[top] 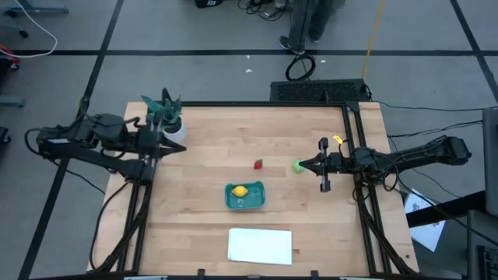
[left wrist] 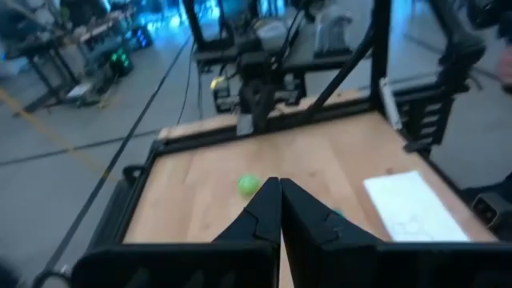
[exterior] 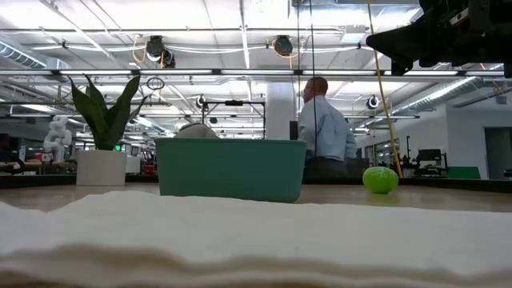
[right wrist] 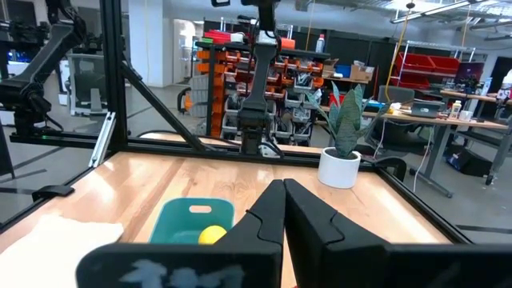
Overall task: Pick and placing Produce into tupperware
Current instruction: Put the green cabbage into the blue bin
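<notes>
Right gripper (top: pixel 311 165) over the table's right part, fingers (right wrist: pixel 276 210) pressed together, nothing between them, tips just beside the one green fruit (top: pixel 298 166). Whether touching it, cannot tell. Green fruit resting on the wood, seen also low at the right (exterior: pixel 380 179).

One red fruit (top: pixel 258 163) lying alone on the table (top: pixel 202 140), between the green fruit and the tub, apart from both.

One teal tub (top: pixel 245 197) near the table's middle, with the one yellow fruit (top: pixel 240 191) inside it. Three fruits in all: one in the tub, two outside.

One white sheet (top: pixel 260 245) flat at the near edge, just below the tub.

Left gripper (top: pixel 177 148) at the table's left edge, fingers (left wrist: pixel 268 212) closed together and empty, beside the one potted plant (top: pixel 165 115).

One person (exterior: pixel 323 128) standing in the room behind.
</notes>
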{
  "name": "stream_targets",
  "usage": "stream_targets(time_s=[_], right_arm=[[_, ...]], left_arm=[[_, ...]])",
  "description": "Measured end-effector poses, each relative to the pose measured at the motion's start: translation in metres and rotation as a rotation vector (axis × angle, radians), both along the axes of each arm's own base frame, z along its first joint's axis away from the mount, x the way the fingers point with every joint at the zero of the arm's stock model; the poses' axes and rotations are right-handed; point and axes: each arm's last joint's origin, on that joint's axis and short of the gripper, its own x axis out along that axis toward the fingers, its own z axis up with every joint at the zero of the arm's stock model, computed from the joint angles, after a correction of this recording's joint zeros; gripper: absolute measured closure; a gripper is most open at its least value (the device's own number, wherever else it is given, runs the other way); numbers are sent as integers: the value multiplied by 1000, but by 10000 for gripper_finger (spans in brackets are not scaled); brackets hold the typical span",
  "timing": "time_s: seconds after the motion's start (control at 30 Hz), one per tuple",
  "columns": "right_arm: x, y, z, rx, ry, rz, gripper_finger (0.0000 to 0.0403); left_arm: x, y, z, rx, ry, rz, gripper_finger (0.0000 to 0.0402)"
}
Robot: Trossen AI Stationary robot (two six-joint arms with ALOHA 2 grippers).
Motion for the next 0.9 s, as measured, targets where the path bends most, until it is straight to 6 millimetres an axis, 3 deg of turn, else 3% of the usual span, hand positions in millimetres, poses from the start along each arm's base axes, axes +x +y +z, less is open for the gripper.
stream_targets(time_s=[0.3, 0.67, 0.9], right_arm=[[0, 0, 0, 0, 0, 0, 403], [0, 0, 0, 0, 0, 0, 403], [0, 0, 0, 3, 0, 0, 403]], left_arm=[[-5, 0, -31, -33, -57, -1, 396], [7, -1, -79, -85, -54, 19, 396], [-3, 1, -97, -89, -97, 31, 396]])
